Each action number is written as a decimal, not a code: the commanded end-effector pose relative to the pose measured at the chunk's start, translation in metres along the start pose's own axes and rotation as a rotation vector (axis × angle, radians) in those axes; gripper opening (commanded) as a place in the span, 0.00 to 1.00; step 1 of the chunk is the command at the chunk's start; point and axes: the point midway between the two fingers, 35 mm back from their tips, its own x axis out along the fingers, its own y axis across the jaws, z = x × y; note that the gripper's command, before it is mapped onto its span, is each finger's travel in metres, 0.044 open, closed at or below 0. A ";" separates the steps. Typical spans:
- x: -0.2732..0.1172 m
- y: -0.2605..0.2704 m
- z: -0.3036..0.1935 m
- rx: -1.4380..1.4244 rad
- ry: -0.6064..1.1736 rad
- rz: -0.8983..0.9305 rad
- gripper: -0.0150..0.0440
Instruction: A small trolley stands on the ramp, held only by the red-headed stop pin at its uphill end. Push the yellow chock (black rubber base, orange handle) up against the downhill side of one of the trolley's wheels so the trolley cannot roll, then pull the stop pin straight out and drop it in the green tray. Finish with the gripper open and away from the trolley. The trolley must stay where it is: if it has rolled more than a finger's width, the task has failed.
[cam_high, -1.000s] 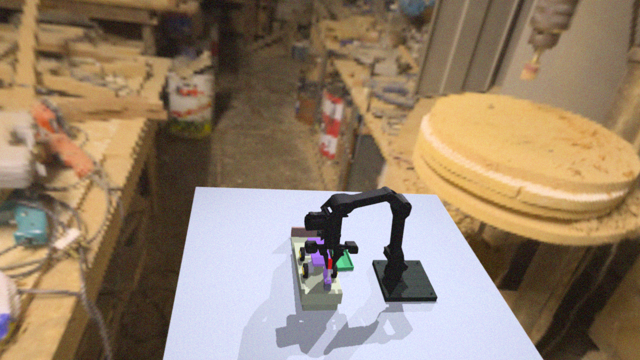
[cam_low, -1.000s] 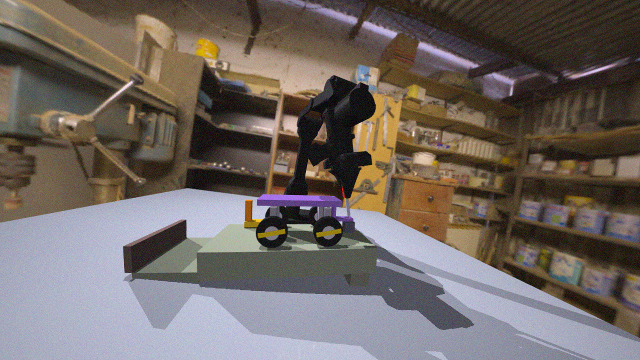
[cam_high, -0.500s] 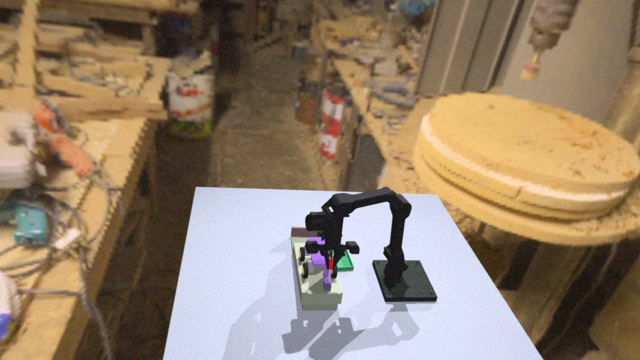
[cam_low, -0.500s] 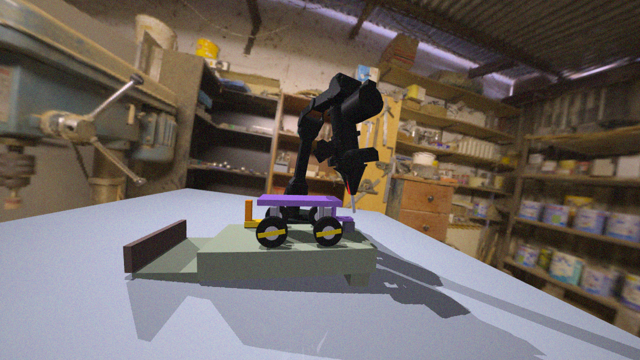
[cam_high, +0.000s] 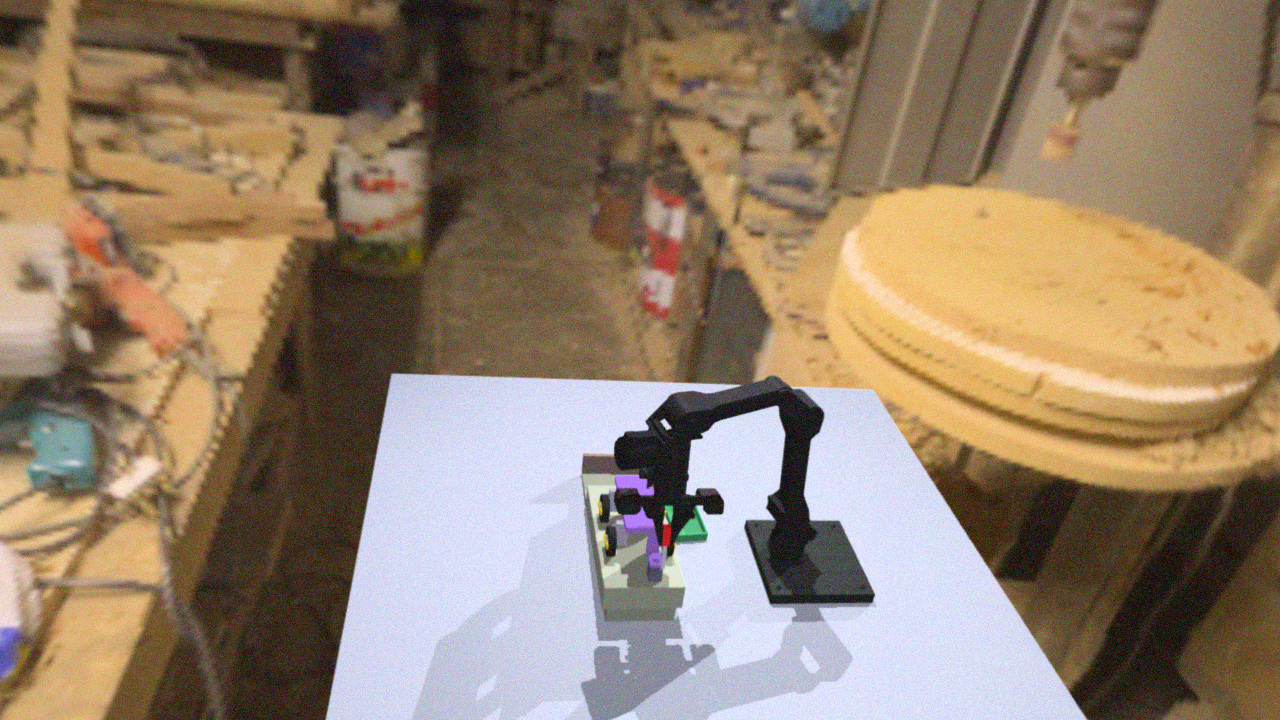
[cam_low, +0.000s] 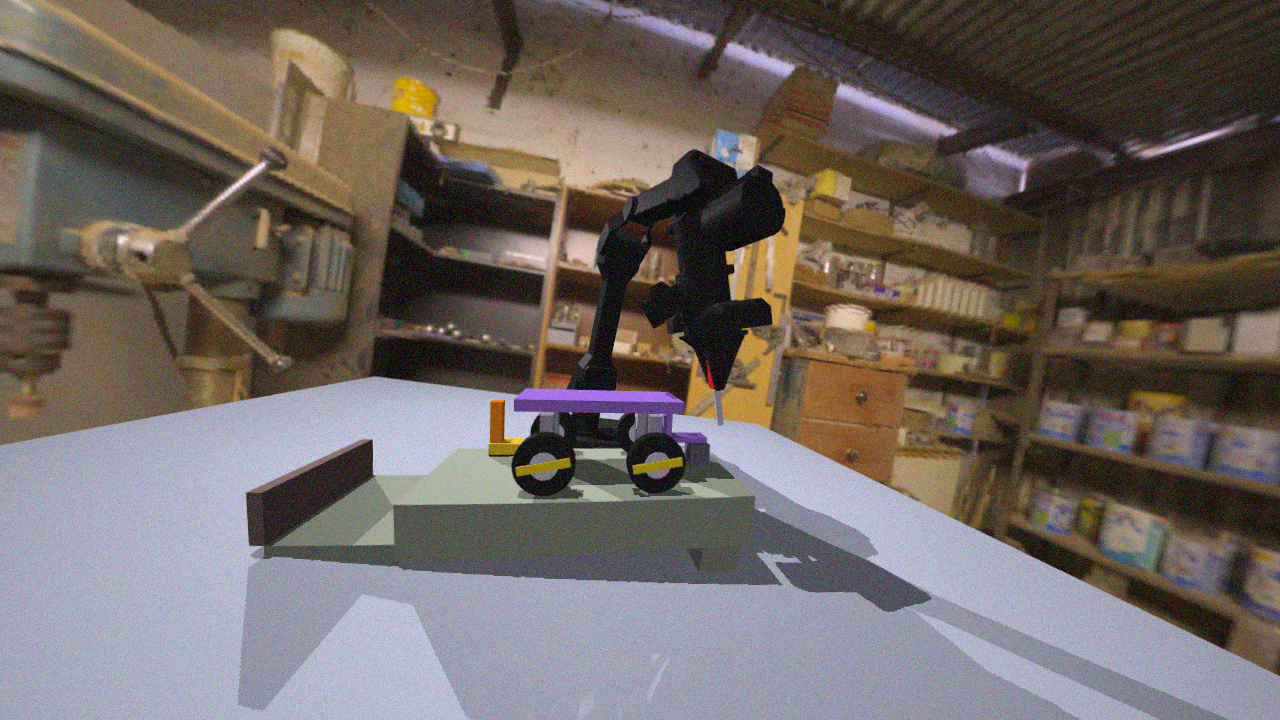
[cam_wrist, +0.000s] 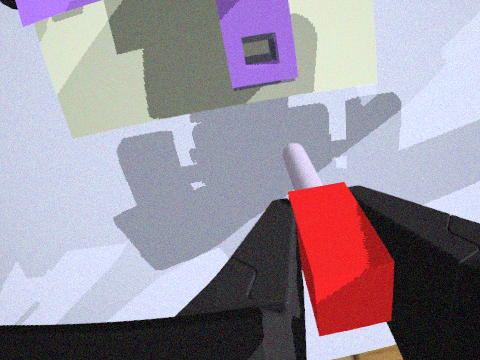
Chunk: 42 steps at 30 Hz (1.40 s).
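My gripper (cam_high: 665, 539) (cam_low: 716, 386) (cam_wrist: 318, 210) is shut on the red head of the stop pin (cam_high: 665, 531) (cam_low: 718, 408) (cam_wrist: 332, 235). The pin's pale shaft hangs free in the air above and beyond the uphill end. The trolley (cam_high: 631, 486) (cam_low: 597, 401) stands on the ramp (cam_high: 631, 577) (cam_low: 572, 530) (cam_wrist: 345, 50). The hole in its purple tongue (cam_wrist: 262, 74) is empty. The yellow chock (cam_low: 496, 420), with its orange handle upright, sits at the downhill side of the far wheels; contact with the wheel is hidden. The green tray (cam_high: 697, 537) lies beside the ramp, partly behind the gripper.
A dark end board (cam_high: 599, 462) (cam_low: 308, 494) stands across the ramp's low end. The arm's black base plate (cam_high: 832, 573) is right of the ramp in the top view. The arm reaches over the trolley's uphill end from that side.
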 end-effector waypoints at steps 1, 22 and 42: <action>0.000 -0.012 -0.001 0.003 0.000 0.004 0.25; 0.004 -0.077 -0.001 0.004 0.000 -0.001 0.25; -0.001 -0.075 0.054 0.004 -0.005 -0.001 0.25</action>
